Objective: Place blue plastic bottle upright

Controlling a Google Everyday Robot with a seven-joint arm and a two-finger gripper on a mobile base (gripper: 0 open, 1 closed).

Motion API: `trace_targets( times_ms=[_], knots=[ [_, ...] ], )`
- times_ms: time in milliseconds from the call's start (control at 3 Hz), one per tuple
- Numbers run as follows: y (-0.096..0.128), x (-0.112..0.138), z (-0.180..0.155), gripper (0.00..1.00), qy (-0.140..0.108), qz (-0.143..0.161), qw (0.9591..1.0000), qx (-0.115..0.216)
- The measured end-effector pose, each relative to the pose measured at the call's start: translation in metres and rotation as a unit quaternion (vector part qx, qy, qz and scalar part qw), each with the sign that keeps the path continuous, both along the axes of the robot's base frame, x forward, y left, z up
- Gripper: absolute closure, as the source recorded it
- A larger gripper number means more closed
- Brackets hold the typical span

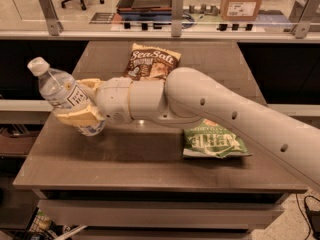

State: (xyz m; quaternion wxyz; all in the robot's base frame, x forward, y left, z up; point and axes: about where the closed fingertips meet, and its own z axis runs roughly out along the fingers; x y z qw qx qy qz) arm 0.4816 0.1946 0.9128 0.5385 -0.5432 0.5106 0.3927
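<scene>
The dark brown table (125, 159) fills the middle of the frame, with a glass-railed counter running along the top edge behind it. The robot's pale arm (225, 109) is the next largest thing. It enters from the lower right and reaches across the tabletop toward the left side.

Two snack bags lie flat on the table. A brown Sea Salt chip bag (152, 61) sits at upper centre, just behind the arm's wrist. A green chip bag (215, 143) sits right of centre, partly tucked under the forearm.

The blue plastic bottle (62, 91) is at the left of the frame, in the grasp of the gripper (77, 104). Its yellowish fingers (75, 118) are clamped around the labelled body. The bottle is tilted, not upright. Its white cap points to the upper left, out past the table's left edge, and its base hangs low over the tabletop near that edge. Whether the base touches the wood cannot be told.

By the look of it, the bottle is grasped and the righting step is in hand but unfinished. The next move calls for rolling the wrist until the cap points straight up. The base then has to be set flat on the table well inside the edge, and the fingers should release only once it stands steady. The bottle is light and mostly empty-looking, so it could tip if it is let go while leaning.
</scene>
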Motion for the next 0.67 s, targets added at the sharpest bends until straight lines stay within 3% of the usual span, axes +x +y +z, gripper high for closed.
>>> trace_targets(
  times_ms=[667],
  knots=[
    [0.0032, 0.0011, -0.0261, 1.00, 0.021, -0.009, 0.9989, 0.040]
  ],
)
